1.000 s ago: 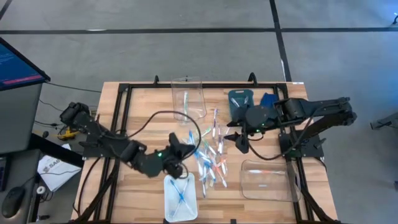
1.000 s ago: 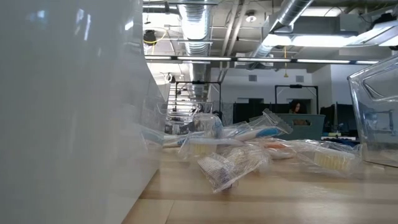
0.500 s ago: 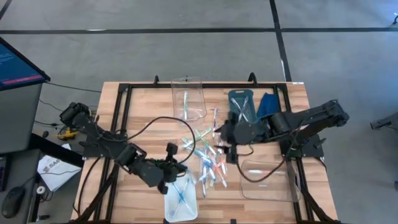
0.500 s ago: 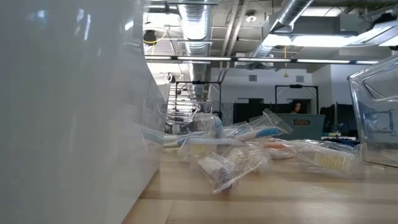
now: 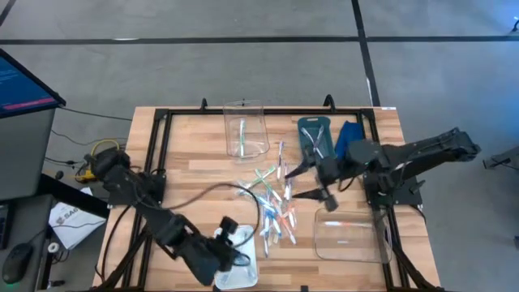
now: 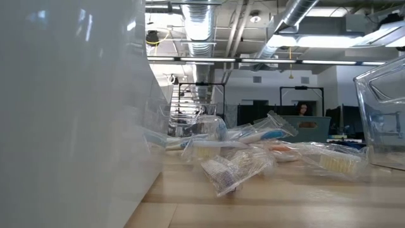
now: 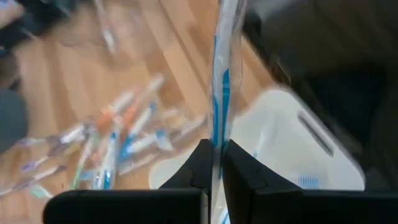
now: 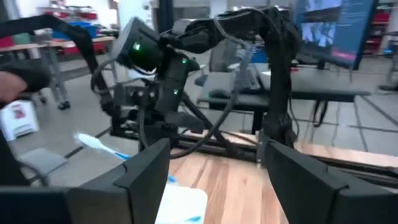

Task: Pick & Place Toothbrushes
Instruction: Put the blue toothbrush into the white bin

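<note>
Several wrapped toothbrushes [image 5: 272, 203] lie in a loose pile mid-table, also seen in the low view [image 6: 253, 152]. My left gripper [image 5: 235, 240] hangs over the white tray [image 5: 240, 268] near the front edge, shut on a blue toothbrush [image 7: 219, 93] in a clear wrapper. That toothbrush [image 8: 99, 146] also shows in the right wrist view. My right gripper [image 5: 298, 182] stands open and level at the pile's right side, with nothing between its fingers. My left gripper pinches the wrapped blue toothbrush [image 7: 216, 144] partway along between its two fingers. The fingers slant downward. The toothbrush sticks out on both sides of the fingertips, roughly crosswise to them, lifted clear above the white tray [image 7: 280, 143].
A clear bin [image 5: 246, 128] holding a toothbrush stands at the far middle. A dark teal tray [image 5: 315, 138] with toothbrushes and a blue cloth [image 5: 349, 134] lie at the far right. Another clear bin [image 5: 349, 235] sits near right. Black frame rails [image 5: 162, 138] run along the table's sides.
My left gripper has carried the blue toothbrush from the pile toward the table's near edge, rolling and tipping as it went, and now hangs over the white tray. My right gripper, first pointing down by the pile's right side, has tipped up to level; its fingers stay apart.
</note>
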